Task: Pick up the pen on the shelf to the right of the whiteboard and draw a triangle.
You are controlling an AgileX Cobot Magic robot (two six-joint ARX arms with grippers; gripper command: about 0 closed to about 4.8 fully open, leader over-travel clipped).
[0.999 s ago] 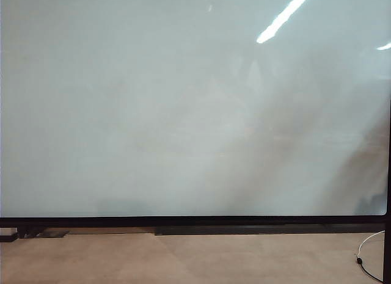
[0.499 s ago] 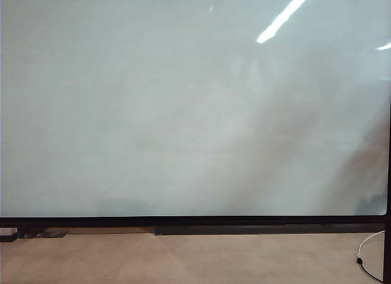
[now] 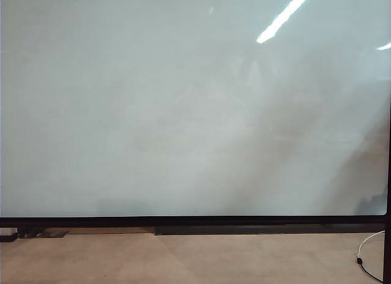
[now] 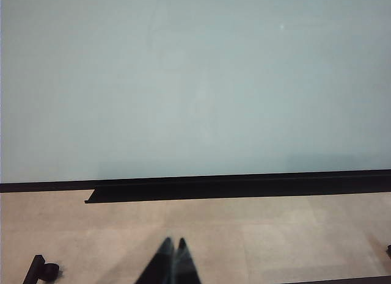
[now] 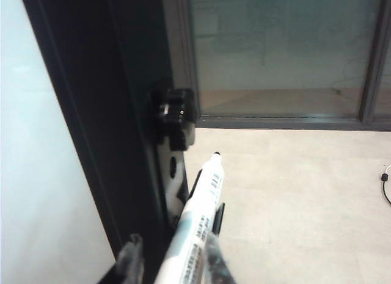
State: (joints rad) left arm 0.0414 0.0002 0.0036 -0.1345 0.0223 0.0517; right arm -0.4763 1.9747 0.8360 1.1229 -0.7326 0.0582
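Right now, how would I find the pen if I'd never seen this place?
Find the whiteboard and follow its black frame past the black knob. Beside it, between the right tool's fingers, is the pen: the only slim white stick, with dark printing and a black tip.

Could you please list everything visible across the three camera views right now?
whiteboard: one, glossy pale white-grey with a thin black frame, filling most of the exterior view; no marks on it.
tray: one, black, along the whiteboard's bottom edge.
pen: one, white with black print and a black tip, between the right gripper's fingers beside the black frame post.
knob: one, black, on the frame post above the pen.
cable: one, white, on the floor, exterior view's lower right.
left gripper: black fingertips together, facing the whiteboard above the floor.
right gripper: fingers either side of the pen, grip not yet certain.
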